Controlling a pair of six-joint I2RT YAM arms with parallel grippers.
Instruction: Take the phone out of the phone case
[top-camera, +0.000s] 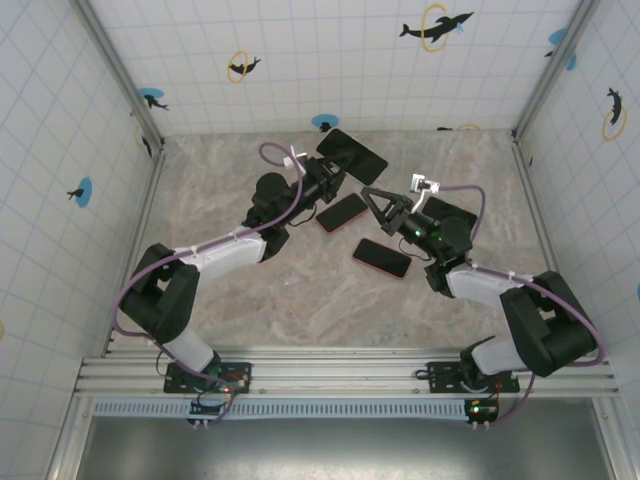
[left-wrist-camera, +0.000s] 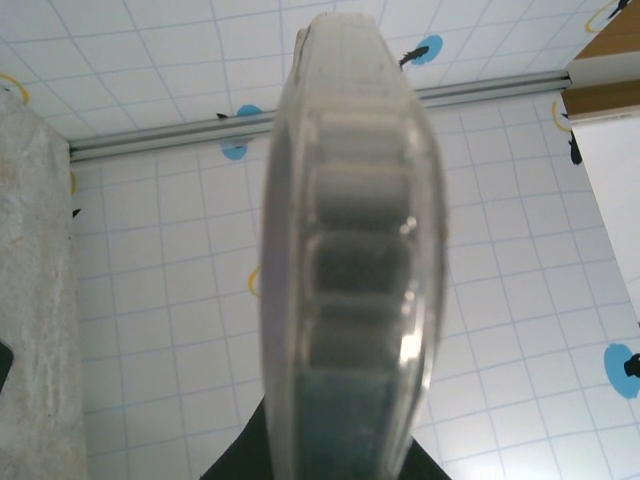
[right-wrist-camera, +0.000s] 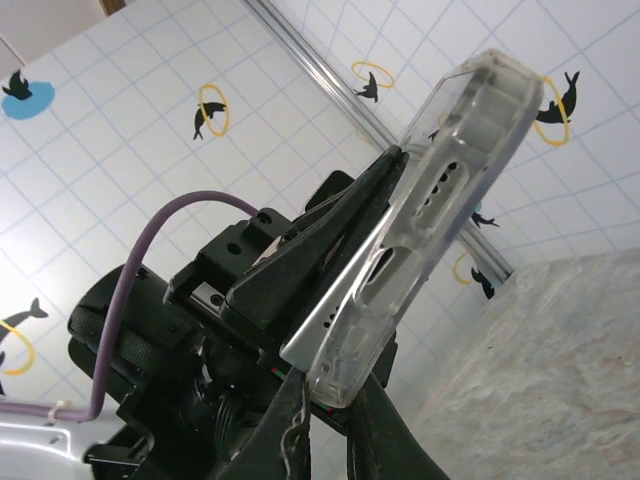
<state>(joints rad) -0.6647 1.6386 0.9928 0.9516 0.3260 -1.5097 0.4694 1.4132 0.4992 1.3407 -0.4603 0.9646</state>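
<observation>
Between the fingers of my left gripper (top-camera: 333, 170) one clear, glossy plastic phone case (right-wrist-camera: 430, 200) sat clamped, round-cornered, with slots along its edge. From above it looked like a dark slab. My right gripper (top-camera: 368, 192) met its lower end, but I couldn't tell its grip. Two flat red-rimmed phones lay on the marbled table (top-camera: 280, 300): one phone (top-camera: 342, 211) beside my right fingertips, the other phone (top-camera: 382, 257) by that wrist.

Light is bright and even, falling softly from above. On the bench (top-camera: 300, 290) the shadows under the arms are faint and short. In the top view the tile lines bow a little toward the edges. In the left wrist view the case (left-wrist-camera: 350, 250) sits very close and blurred (pale glare runs along its clear rim), while the wall behind is sharper. The right wrist view is crisper, with small highlights on the case's edge.
</observation>
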